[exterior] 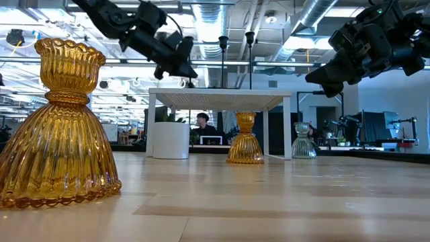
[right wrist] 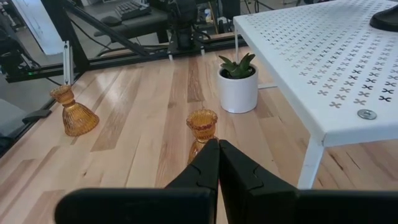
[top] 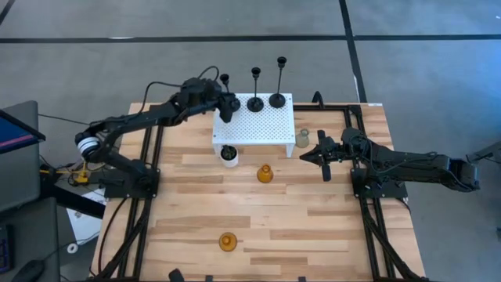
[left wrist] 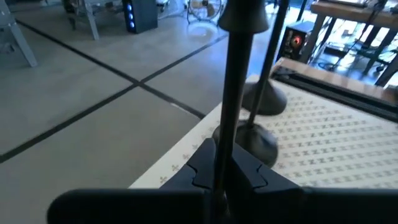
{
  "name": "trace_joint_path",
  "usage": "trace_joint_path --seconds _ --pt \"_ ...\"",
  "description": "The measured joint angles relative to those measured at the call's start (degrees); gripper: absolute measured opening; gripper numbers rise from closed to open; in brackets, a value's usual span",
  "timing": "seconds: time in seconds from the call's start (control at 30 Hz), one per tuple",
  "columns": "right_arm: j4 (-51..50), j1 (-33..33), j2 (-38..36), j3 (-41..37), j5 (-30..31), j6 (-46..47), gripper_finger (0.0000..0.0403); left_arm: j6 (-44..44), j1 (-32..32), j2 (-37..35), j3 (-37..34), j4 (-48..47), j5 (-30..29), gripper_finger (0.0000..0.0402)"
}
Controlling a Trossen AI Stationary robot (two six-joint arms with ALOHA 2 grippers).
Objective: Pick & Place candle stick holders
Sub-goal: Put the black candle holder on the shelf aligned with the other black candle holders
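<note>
Two black candle stick holders [top: 255,102] [top: 277,99] stand on their round bases at the far edge of a white perforated stand [top: 254,129]. A third black holder [left wrist: 235,87] is upright over the stand's far left corner, with my left gripper [top: 227,106] shut on it. Two amber glass holders [top: 264,174] [top: 228,242] and a clear glass holder [top: 302,139] stand on the table. My right gripper [top: 309,155] hovers shut and bare right of the stand, the nearer amber holder [right wrist: 202,127] beyond its tips. My left gripper pinches the thin stem [left wrist: 225,134] of the black holder between its two fingers [left wrist: 198,165], well below the cup [left wrist: 245,15]. The fingers come nearly level from the table's left and lie across the stem. The holder stays upright; its base shows just right of my gripper's fingers.
A small white pot with a green plant [top: 228,154] stands on the table by the stand's near left leg. The stand's legs [exterior: 287,128] reach down to the table. Black frame rails [top: 149,188] run along the table's left and right sides. Bare wood lies toward the near edge.
</note>
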Motion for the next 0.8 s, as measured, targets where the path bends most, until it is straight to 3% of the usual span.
trace_joint_path --seconds 0.27,0.8 --pt "0.0 0.0 0.0 0.0 0.0 0.0 0.0000 -0.1 1.2 3.4 1.2 -0.1 0.4 0.0012" --pt "0.1 0.0 0.0 0.0 0.0 0.0 0.0000 0.1 1.5 3.4 1.2 1.5 -1.7 0.0012"
